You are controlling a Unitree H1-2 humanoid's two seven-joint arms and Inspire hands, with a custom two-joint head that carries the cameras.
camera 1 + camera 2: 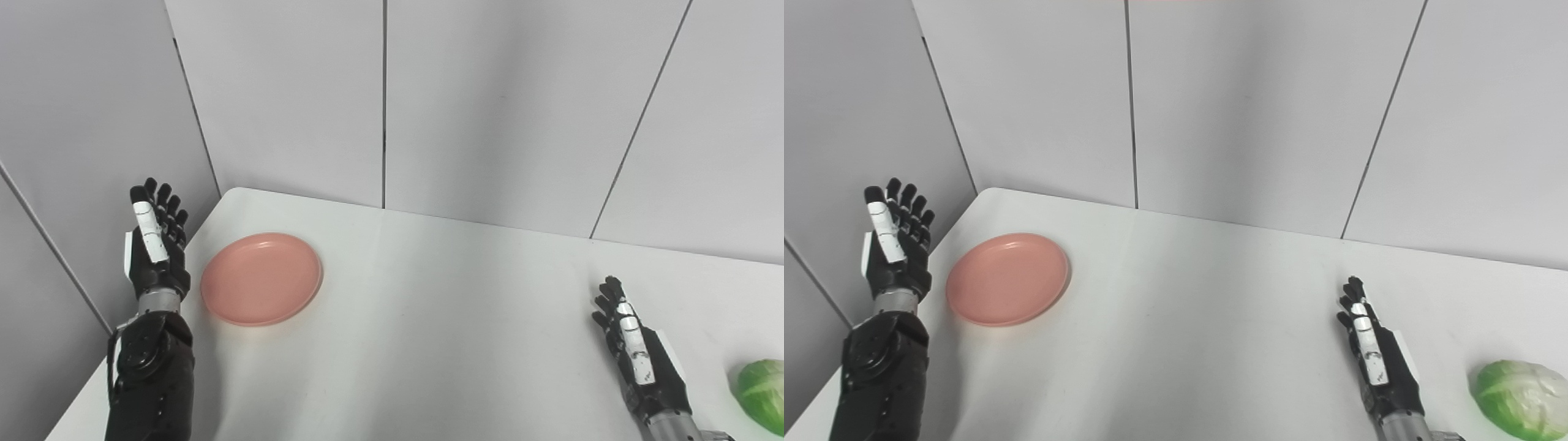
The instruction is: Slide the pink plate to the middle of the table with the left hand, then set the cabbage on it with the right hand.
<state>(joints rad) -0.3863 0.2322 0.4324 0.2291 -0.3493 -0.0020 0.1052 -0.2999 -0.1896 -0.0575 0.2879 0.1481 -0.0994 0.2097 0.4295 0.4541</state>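
Nothing done yet: pink plate sits at worktop far-left corner w/ left hand open & empty just beside it, cabbage untouched near-right, right hand open, empty, beside it.

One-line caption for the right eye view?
Both hands open: left hand beside pink plate, right hand near cabbage, on white table.
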